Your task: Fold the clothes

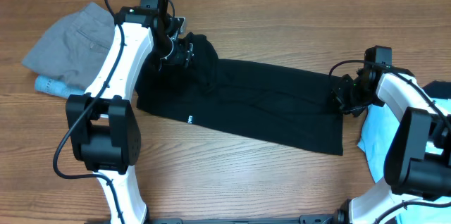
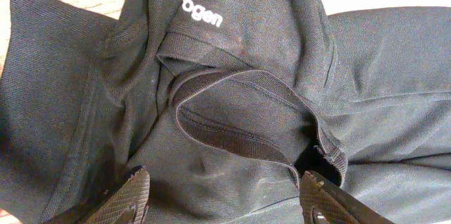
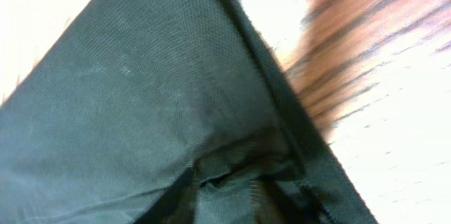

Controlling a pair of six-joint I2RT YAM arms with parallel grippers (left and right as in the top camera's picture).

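Note:
The black shirt lies stretched across the table, with the collar bunched at the left and the hem at the right. A small white logo (image 1: 190, 119) shows near the front edge, and white lettering shows in the left wrist view (image 2: 203, 13). My left gripper (image 1: 180, 49) is open, its fingers (image 2: 225, 199) straddling rumpled collar fabric (image 2: 232, 111). My right gripper (image 1: 345, 97) is at the hem end. In its wrist view the fingers (image 3: 232, 196) are closing on the dark fabric (image 3: 141, 97), and the picture is blurred.
Grey shorts (image 1: 70, 41) lie at the back left, over a light-blue item (image 1: 49, 85). A light-blue T-shirt (image 1: 380, 136) lies at the right edge beside the right arm. Bare wood table (image 1: 232, 175) lies in front of the black shirt.

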